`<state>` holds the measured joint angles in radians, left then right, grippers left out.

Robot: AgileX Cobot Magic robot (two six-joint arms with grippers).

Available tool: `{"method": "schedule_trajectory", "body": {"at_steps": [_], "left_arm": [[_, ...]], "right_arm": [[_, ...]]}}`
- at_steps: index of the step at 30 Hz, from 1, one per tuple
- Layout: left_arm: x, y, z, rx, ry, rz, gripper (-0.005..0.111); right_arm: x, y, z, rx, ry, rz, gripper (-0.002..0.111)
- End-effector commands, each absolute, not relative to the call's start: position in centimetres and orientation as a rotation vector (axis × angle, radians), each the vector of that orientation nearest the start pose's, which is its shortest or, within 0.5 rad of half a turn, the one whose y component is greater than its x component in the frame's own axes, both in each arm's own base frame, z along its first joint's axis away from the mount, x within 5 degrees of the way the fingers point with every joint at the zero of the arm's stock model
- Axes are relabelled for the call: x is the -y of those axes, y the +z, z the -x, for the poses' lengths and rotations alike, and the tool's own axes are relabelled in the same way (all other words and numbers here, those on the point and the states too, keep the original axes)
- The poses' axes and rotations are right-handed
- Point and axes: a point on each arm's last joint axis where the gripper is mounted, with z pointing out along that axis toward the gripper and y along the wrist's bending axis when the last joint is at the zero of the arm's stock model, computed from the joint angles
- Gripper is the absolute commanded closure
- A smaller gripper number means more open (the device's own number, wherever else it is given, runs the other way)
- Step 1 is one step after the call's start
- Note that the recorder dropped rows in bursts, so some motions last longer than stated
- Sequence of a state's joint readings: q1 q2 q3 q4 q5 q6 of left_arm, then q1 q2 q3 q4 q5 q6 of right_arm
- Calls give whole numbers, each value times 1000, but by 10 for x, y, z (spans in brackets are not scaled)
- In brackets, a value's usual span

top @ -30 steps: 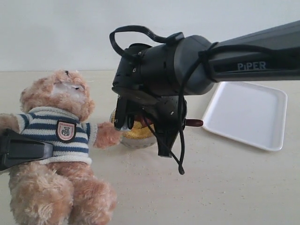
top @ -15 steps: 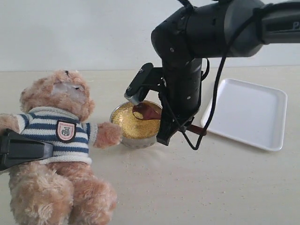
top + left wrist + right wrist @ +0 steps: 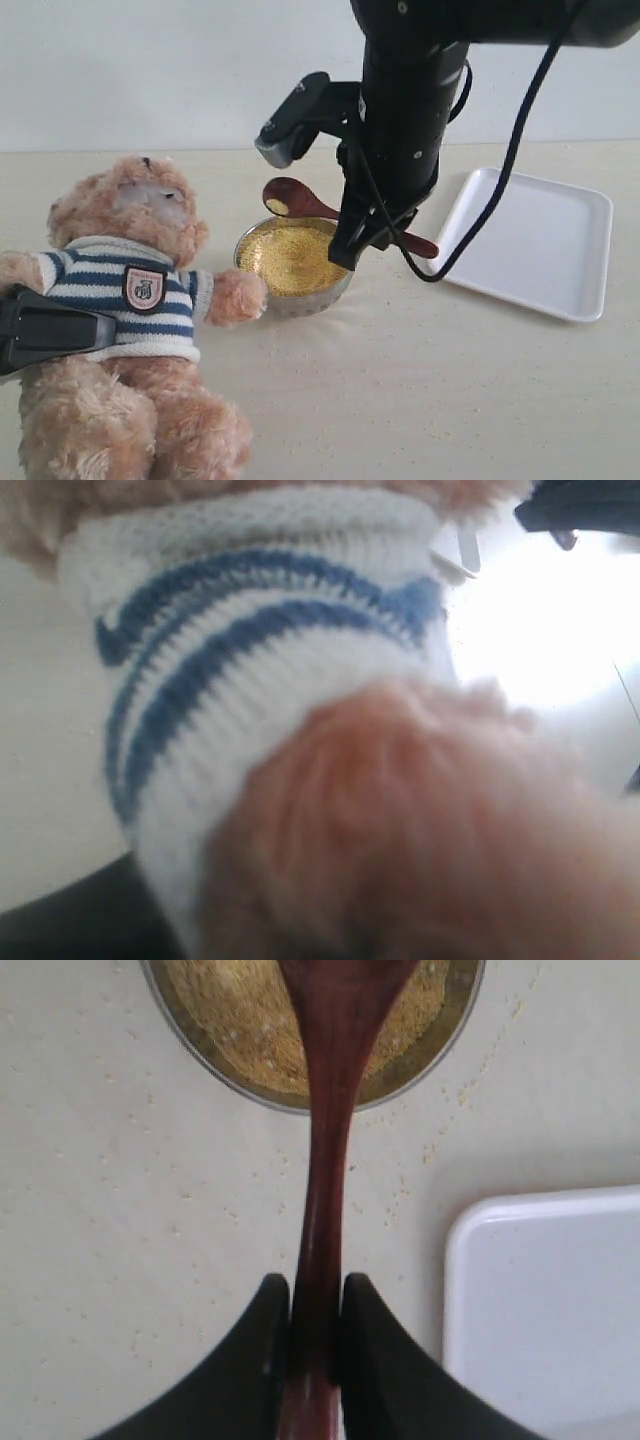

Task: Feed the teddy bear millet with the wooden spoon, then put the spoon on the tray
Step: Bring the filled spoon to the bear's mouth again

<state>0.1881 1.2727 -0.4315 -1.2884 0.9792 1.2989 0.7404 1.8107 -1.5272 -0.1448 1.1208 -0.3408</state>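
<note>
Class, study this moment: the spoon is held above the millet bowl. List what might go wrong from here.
1. The wooden spoon carries only a few grains; they may spill before reaching the teddy bear.
2. The right gripper pinches the slim handle near its end, so the spoon might pivot.
3. The bear's paw appears to touch the bowl; a bump may scatter millet.

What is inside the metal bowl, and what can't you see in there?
Yellow millet fills the metal bowl almost to its rim. The grains cover the bowl's floor, and the right gripper hides part of its rim.
</note>
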Motion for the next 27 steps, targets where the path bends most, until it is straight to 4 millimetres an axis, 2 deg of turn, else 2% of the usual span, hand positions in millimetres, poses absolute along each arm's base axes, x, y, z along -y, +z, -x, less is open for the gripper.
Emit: {"method": "schedule_trajectory", "body": {"at_steps": [1, 4, 11, 16, 27], "left_arm": [[40, 196, -180, -2357, -1080, -243, 102], [41, 195, -179, -2355, -1085, -236, 102], [41, 195, -179, -2354, -1083, -233, 102], [41, 195, -179, -2354, -1083, -233, 102], [48, 203, -174, -2291, -1241, -291, 102]], "right_arm": [[-252, 304, -280, -2368, 22, 1522, 108], [-257, 311, -272, -2356, 41, 1574, 108], [-281, 312, -245, -2274, 51, 1712, 108], [-290, 312, -235, -2240, 47, 1754, 108], [-297, 314, -239, -2161, 48, 1716, 108]]}}
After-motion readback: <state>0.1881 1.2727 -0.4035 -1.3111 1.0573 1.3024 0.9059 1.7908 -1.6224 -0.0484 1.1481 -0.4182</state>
